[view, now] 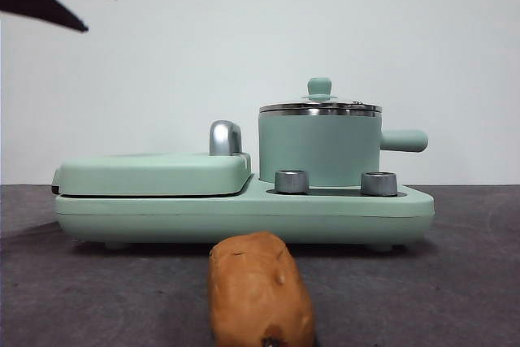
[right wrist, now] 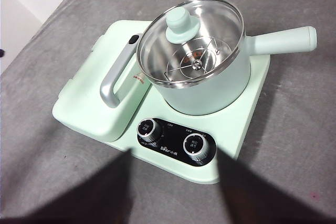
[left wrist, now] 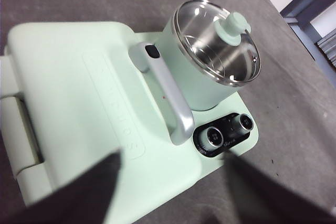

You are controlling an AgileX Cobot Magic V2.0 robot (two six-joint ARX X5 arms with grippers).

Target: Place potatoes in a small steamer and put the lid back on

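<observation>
Nothing done yet, as far as the views show. Round glass lid with steel rim and mint-green knob (right wrist: 180, 26) sits shut on the mint-green cylindrical steamer pot (view: 319, 150); inside, only a steel rack shows. Oblong orange-brown potato (view: 260, 290) lies on the grey table (view: 455, 282) in front of the pot, well apart from it.

Left claw (left wrist: 170, 182) and right claw (right wrist: 173, 182) both hover high above the table, clear of the pot, about half open, empty.

Left to do: lid off, potato in, lid back.

Writing: embossed letters on the flat mint-green griddle cover (left wrist: 79, 93) and small print by the two steel dials (right wrist: 170, 140); neither legible.
</observation>
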